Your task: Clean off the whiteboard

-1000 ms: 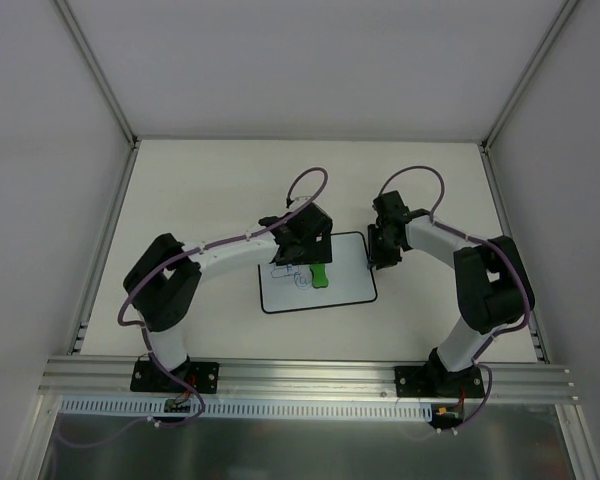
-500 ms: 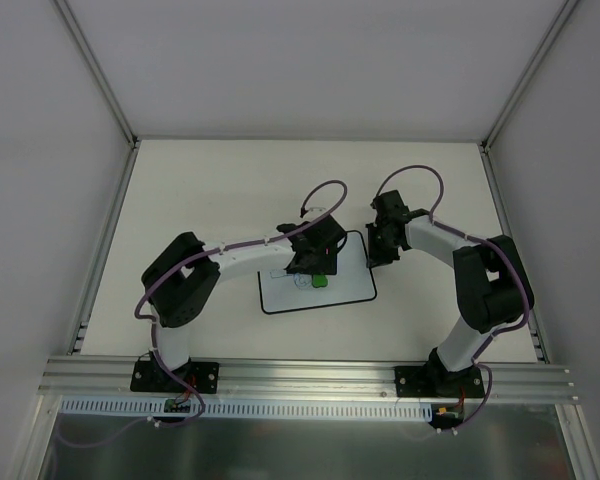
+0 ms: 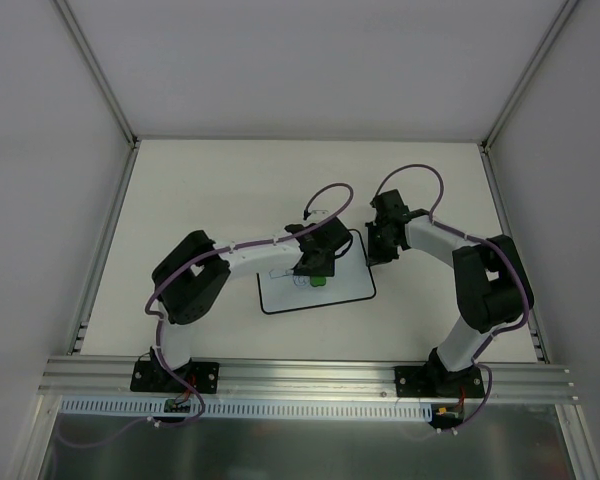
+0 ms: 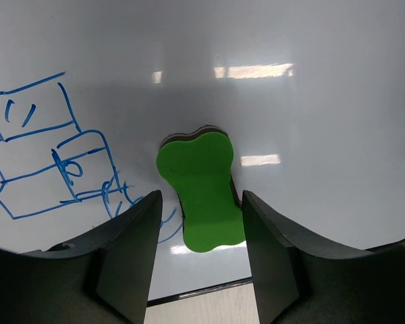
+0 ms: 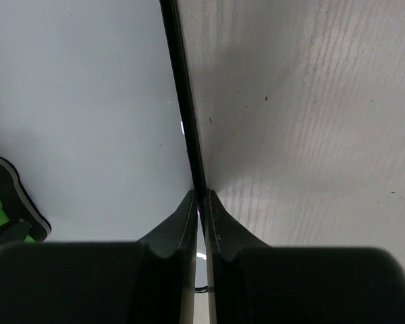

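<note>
Left gripper (image 4: 199,202): closing on green bone-shaped foam eraser (image 4: 196,169) on glossy white whiteboard (image 4: 310,121). Right gripper (image 5: 201,199): pinched shut on its black edge. Advised: firm, flat sweep left across blue doodle (image 4: 47,142).

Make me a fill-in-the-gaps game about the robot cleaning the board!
1. The left gripper is closing on a green ____.
2. The drawing is done in ____ ink.
3. The right gripper is shut on the thin black edge of the ____.
Missing words: eraser; blue; whiteboard.
</note>
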